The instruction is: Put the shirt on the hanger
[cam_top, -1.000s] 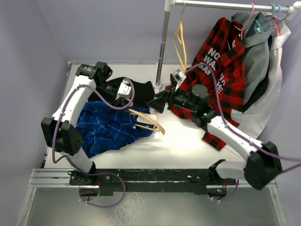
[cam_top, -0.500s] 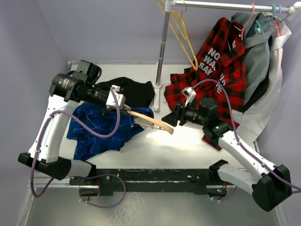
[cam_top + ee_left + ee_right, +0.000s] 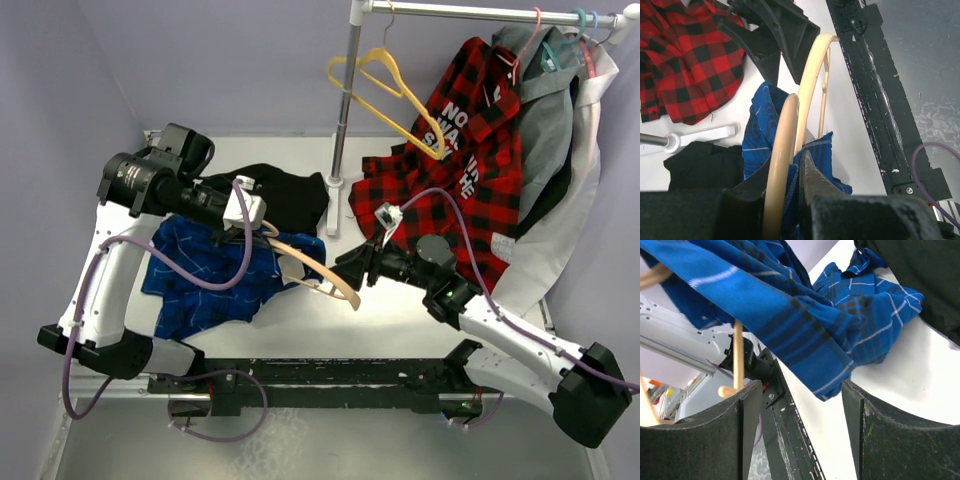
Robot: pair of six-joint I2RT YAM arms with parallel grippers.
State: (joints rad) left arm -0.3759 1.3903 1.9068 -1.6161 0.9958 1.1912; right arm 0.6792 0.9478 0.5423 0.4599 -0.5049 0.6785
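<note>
**Change from half a second ago:** my right claw [image 3: 350,268] is sitting lower and nearer the free end of the tan hanger [image 3: 325,275]. That end is drooping further toward the near edge. The yellow hanger [image 3: 385,92] on the rail [image 3: 480,12] is hanging flatter. My left claw [image 3: 252,215] is staying put.

**Left claw:** pinching the tan hanger's bar, with blue cloth caught beside it.

**Right claw:** fingers [image 3: 747,435] standing spread, facing the shirt's hem. I cannot tell whether they are touching the hanger.

**Shirt [image 3: 200,280]:** bright blue with a thin white check, crumpled. One part is draping over the hanger at my left claw. The rest is lying on the left of the white table [image 3: 400,310], touching the black garment [image 3: 290,195].
</note>
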